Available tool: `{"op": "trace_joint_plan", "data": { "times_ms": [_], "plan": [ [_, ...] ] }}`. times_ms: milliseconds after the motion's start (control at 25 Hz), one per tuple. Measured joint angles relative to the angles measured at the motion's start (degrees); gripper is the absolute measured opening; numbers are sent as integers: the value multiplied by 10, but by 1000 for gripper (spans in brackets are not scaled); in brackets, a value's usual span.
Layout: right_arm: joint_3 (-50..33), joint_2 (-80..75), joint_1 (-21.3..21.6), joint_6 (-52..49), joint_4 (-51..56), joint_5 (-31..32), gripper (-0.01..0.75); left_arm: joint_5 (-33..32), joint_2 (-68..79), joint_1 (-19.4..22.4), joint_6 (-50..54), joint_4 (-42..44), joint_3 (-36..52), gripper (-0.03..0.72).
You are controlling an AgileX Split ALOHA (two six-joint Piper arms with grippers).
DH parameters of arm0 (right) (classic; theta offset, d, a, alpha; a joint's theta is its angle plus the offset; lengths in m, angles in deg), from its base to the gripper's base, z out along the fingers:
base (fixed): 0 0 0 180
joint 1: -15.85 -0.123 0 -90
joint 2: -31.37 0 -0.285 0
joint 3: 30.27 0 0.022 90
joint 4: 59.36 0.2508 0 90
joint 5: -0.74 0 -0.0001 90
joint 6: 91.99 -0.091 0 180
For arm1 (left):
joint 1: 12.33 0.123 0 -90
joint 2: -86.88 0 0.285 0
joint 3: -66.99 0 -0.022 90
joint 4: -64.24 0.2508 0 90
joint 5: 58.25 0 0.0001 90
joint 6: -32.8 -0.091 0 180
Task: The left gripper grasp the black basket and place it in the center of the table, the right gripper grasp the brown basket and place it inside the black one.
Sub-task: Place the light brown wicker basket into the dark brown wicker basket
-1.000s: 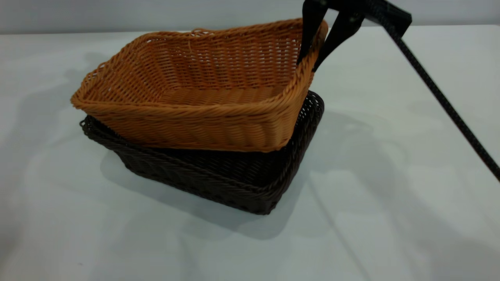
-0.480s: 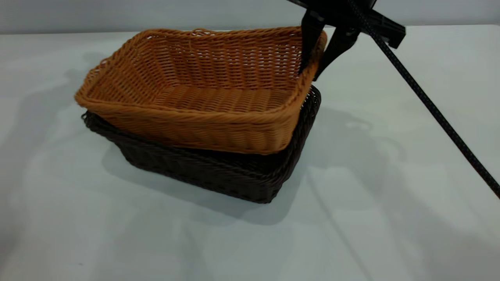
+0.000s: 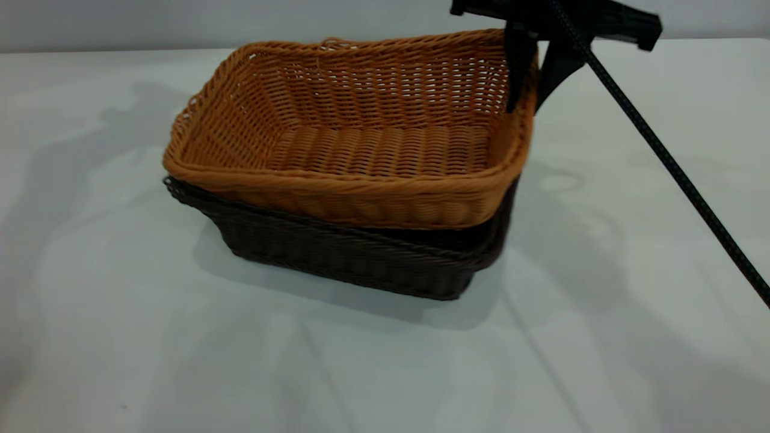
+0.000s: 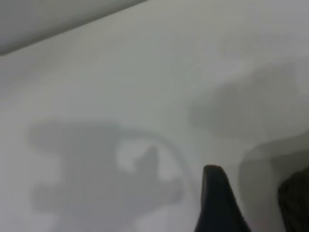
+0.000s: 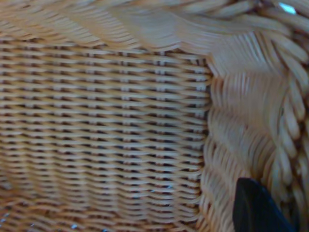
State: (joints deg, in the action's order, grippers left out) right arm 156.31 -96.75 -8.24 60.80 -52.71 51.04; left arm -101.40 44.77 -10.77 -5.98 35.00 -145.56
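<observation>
So basically it's nearly done: the brown basket (image 3: 361, 144) sits nested in the black basket (image 3: 361, 258) on the desk (image 3: 601, 337). The right gripper (image 3: 529, 90) has its jaws pinched on the brown rim, so letting go is what's left. The left gripper (image 4: 217, 203) hangs off elsewhere, can't tell its jaws.

Soft diffuse light, faint shadows, blurry wrist views.

looks like a robot lab or test bench, big plain white table (image 3: 601, 361) with nothing homey around, bare grey wall behind it, black robot gripper (image 3: 529, 111) with a trailing cable (image 3: 674, 171), two wicker baskets as props
</observation>
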Motion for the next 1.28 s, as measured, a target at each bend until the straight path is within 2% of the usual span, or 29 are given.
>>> {"op": "trace_joint_plan", "data": {
  "times_ms": [280,560,680,800,1080,1160,1280],
  "plan": [
    [0,0,0,58,-124,29,82,-1,0,0,0,0,0,393],
    [0,0,0,75,-103,39,91,-1,0,0,0,-2,0,393],
    [0,0,2,104,-80,43,130,-1,0,0,0,-2,0,393],
    [0,0,2,120,-54,44,225,-3,0,0,0,-2,0,393],
    [0,0,1,123,-48,42,552,-10,0,0,0,-2,0,393],
    [8,0,1,123,-58,59,604,-10,0,0,0,-2,0,393],
    [38,0,1,128,-74,96,617,-10,0,0,-1,-13,-3,393]
  ]
}}
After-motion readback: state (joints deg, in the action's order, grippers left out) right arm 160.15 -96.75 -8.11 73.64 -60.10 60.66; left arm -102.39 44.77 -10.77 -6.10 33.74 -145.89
